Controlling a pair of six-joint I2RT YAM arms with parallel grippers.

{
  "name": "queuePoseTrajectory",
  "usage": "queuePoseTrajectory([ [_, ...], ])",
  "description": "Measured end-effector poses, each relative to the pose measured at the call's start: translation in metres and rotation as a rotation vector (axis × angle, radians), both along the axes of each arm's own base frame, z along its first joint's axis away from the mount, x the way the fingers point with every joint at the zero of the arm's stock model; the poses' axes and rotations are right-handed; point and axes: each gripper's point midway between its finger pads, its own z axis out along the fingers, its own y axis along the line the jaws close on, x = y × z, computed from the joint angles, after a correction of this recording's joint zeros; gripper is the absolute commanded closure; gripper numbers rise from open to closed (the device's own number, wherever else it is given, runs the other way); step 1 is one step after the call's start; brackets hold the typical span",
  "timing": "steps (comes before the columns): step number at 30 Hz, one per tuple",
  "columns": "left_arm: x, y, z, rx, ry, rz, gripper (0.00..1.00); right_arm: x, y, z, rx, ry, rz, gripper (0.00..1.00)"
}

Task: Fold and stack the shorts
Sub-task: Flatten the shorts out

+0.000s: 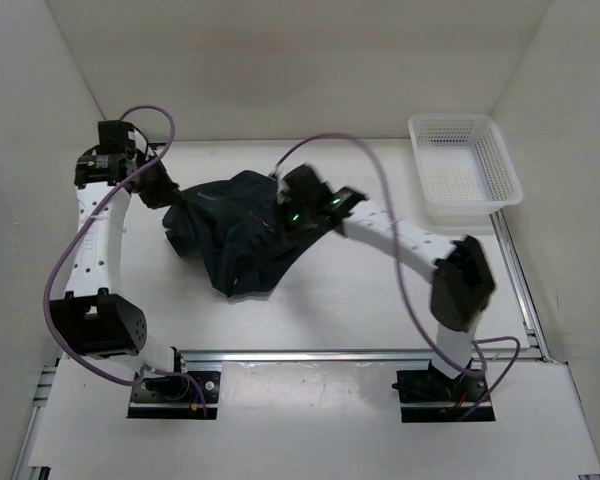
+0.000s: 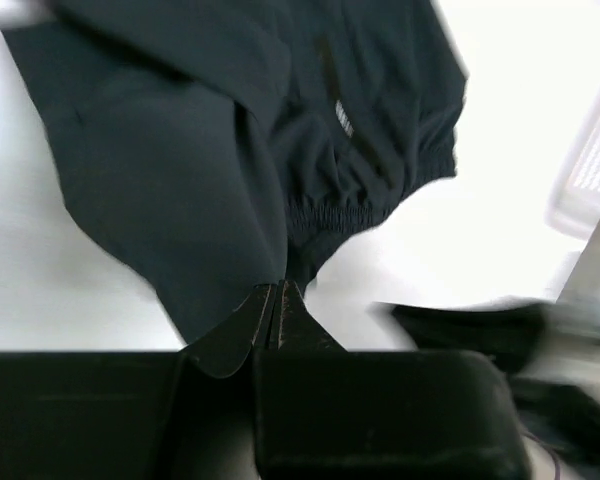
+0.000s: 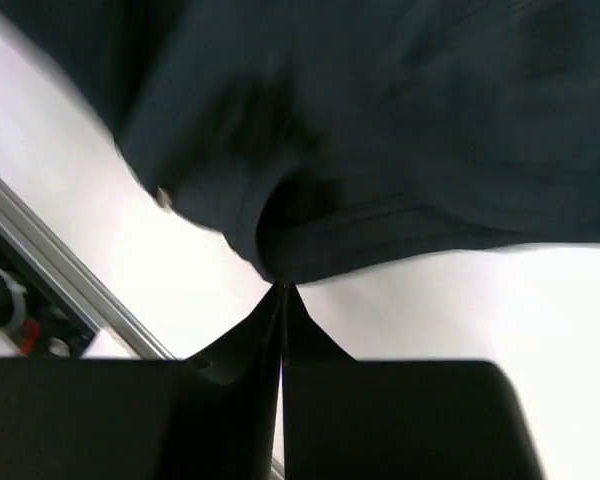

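Two closed grips: the right pincer is empty, the left pincer [image 2: 277, 297] pinches an edge of the shorts [image 1: 235, 235], bunched on the worktop [image 1: 360, 290]. Soft, light, floppy cloth; likely best held at waistband corners.

L gripper [image 2: 276, 302] & R gripper [image 3: 283, 298]: jaws pressed together, shorts [image 1: 235, 230] cloth pinched at L tips only; both arms extended fwd, wrists turned inward
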Motion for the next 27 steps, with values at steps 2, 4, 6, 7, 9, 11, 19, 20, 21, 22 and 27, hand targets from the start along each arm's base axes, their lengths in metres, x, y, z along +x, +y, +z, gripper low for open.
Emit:
queuePoseTrajectory([
  [2,0.004,0.009,0.017,0.006,-0.041,0.018,0.9,0.032,-0.036,0.051,0.062,-0.08,-0.084,1.0],
  [4,0.005,0.014,0.031,0.012,-0.085,0.026,0.9,0.062,-0.083,0.111,0.133,-0.202,-0.196,1.0],
  [6,-0.002,0.013,0.035,0.012,-0.11,0.019,0.9,0.071,-0.131,0.158,0.176,-0.322,-0.301,1.0],
  [7,-0.011,0.011,0.033,0.009,-0.11,0.012,0.9,0.062,-0.15,0.17,0.185,-0.362,-0.331,1.0],
  [9,-0.032,0.008,0.021,0.006,-0.093,0.005,0.9,0.035,-0.173,0.175,0.186,-0.39,-0.342,1.0],
  [11,-0.057,0.004,-0.001,0.004,-0.053,-0.001,0.9,0.007,-0.183,0.158,0.181,-0.365,-0.317,1.0],
  [19,-0.085,0.003,-0.059,-0.005,0.106,-0.003,0.9,-0.072,-0.123,0.011,0.006,0.011,-0.114,0.31],
  [20,-0.085,0.004,-0.057,0.0,0.103,-0.001,0.9,-0.082,-0.106,-0.001,-0.024,0.034,-0.068,0.31],
  [21,-0.083,0.005,-0.054,0.006,0.095,0.002,0.9,-0.09,-0.089,-0.011,-0.05,0.046,-0.023,0.3],
  [22,-0.081,0.006,-0.049,0.013,0.081,0.003,0.9,-0.095,-0.07,-0.018,-0.062,0.051,0.019,0.3],
  [27,-0.072,0.01,-0.031,0.033,0.022,0.006,0.9,-0.091,-0.019,-0.032,-0.072,0.03,0.102,0.28],
])
